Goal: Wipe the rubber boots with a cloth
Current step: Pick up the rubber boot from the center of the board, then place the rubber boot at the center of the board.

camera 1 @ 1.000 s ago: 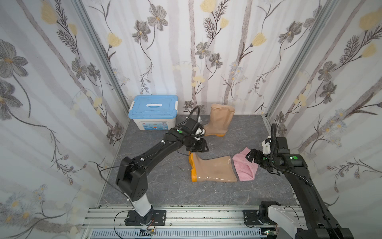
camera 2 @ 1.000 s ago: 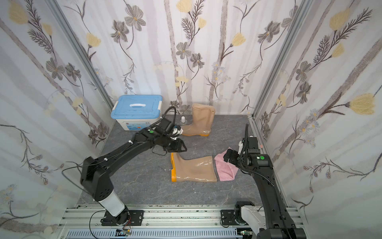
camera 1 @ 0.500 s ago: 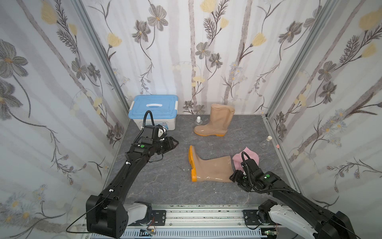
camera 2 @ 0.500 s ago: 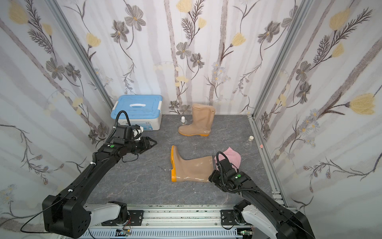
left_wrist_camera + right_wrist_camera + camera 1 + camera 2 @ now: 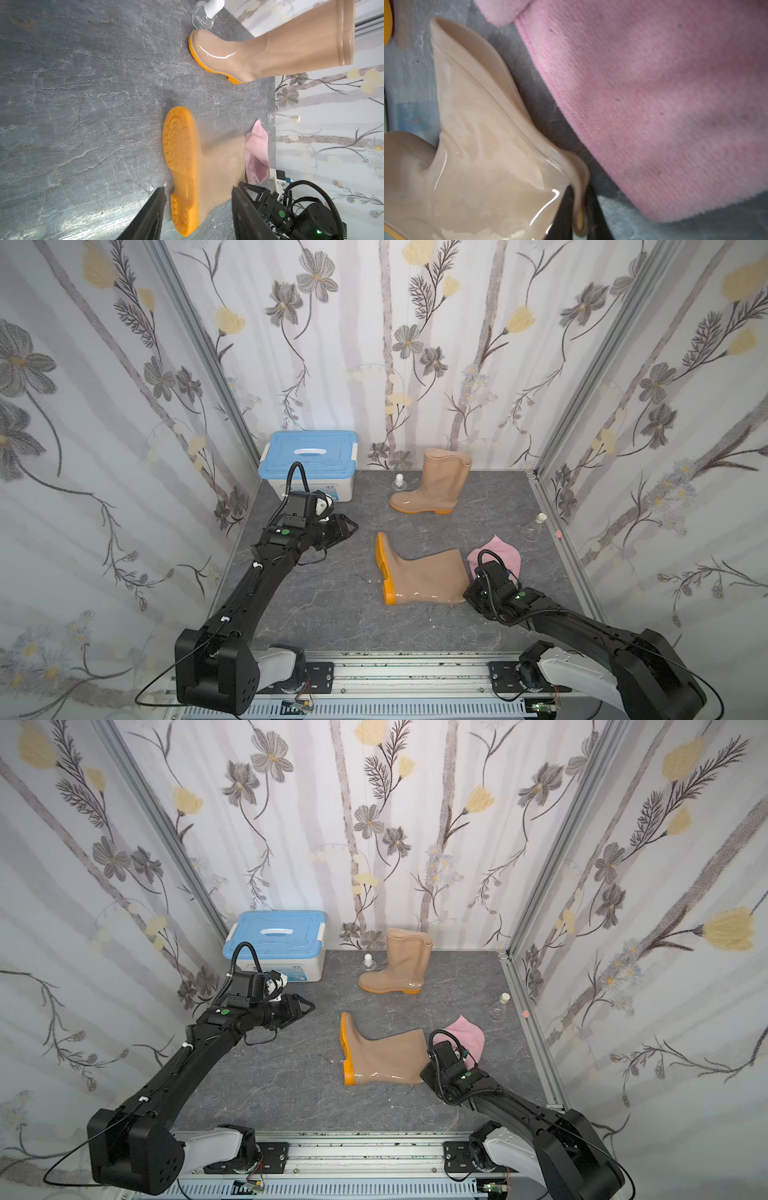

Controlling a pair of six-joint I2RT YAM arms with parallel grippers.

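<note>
One tan rubber boot point(image 5: 419, 578) lies on its side on the grey floor, its orange sole point(image 5: 180, 164) turned left. My right gripper point(image 5: 579, 193) is shut on the rim of its shaft opening point(image 5: 577, 178), low at the boot's right end point(image 5: 468, 593). The pink cloth point(image 5: 498, 558) lies crumpled on the floor just beyond that opening, with nothing gripping it. The other rubber boot point(image 5: 436, 483) stands upright near the back wall. My left gripper point(image 5: 349, 529) hovers open left of the lying boot, with nothing between its fingers point(image 5: 158, 199).
A white box with a blue lid point(image 5: 309, 466) stands at the back left corner. A small glass bottle point(image 5: 399, 483) stands by the upright boot's toe. Another glass flask point(image 5: 534, 526) lies near the right wall. Flowered walls close in three sides.
My left arm has drawn back from between the boots to the left. My right arm has dropped from beside the cloth to the lying boot's opening, and its jaws have shut on the rim.
</note>
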